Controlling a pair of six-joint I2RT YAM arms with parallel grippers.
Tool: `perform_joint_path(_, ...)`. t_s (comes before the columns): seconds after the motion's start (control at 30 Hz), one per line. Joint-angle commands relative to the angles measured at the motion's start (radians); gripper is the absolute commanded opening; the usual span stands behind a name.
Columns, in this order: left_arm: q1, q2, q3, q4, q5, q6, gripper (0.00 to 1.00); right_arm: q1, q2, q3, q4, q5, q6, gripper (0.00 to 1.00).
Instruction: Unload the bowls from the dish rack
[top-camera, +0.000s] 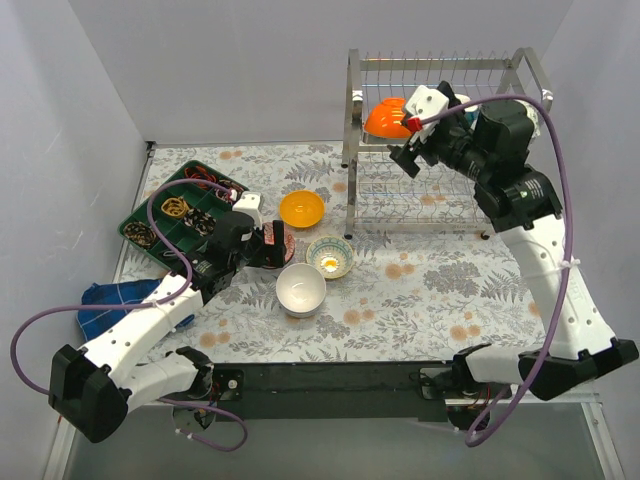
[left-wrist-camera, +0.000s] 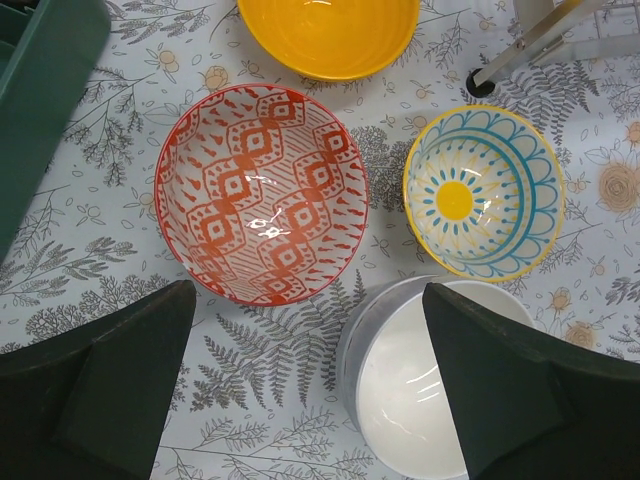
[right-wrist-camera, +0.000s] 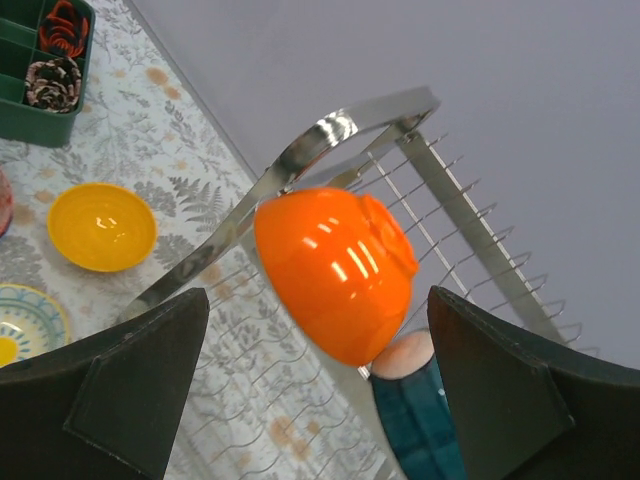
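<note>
The chrome dish rack (top-camera: 445, 70) stands at the back right. An orange bowl (top-camera: 384, 118) sits tilted on its upper tier, also in the right wrist view (right-wrist-camera: 335, 265), with a teal bowl (right-wrist-camera: 420, 415) just behind it. My right gripper (top-camera: 412, 135) is open, its jaws pointing at the orange bowl without touching it (right-wrist-camera: 320, 390). On the table stand a yellow bowl (top-camera: 301, 208), a red-patterned bowl (left-wrist-camera: 262, 193), a blue-and-yellow patterned bowl (top-camera: 329, 256) and a white bowl (top-camera: 300, 290). My left gripper (top-camera: 268, 246) hovers open and empty above the red-patterned and white bowls (left-wrist-camera: 310, 385).
A green compartment tray (top-camera: 150, 212) with small items lies at the left. A blue cloth (top-camera: 105, 300) lies at the table's left edge. A rack foot (left-wrist-camera: 482, 84) stands by the patterned bowl. The rack's lower tier (top-camera: 420, 195) holds nothing visible.
</note>
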Motion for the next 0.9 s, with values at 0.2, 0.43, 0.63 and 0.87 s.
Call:
perform_joint_path(0.2, 0.011, -0.003, -0.014, 0.021, -0.038, 0.027, 0.98, -0.020, 0.230, 0.309, -0.139, -0.198, -0.262, 0.99)
perform_joint_path(0.43, 0.019, 0.005, -0.017, 0.026, -0.023, 0.032, 0.98, -0.032, 0.310, 0.389, -0.227, -0.248, -0.311, 0.99)
perform_joint_path(0.63, 0.023, 0.014, -0.019, 0.026, -0.011, 0.038, 0.98, -0.044, 0.356, 0.395, -0.265, -0.236, -0.321, 0.99)
perform_joint_path(0.87, 0.028, 0.022, -0.020, 0.029, -0.003, 0.039, 0.98, -0.052, 0.399, 0.412, -0.265, -0.222, -0.325, 0.99)
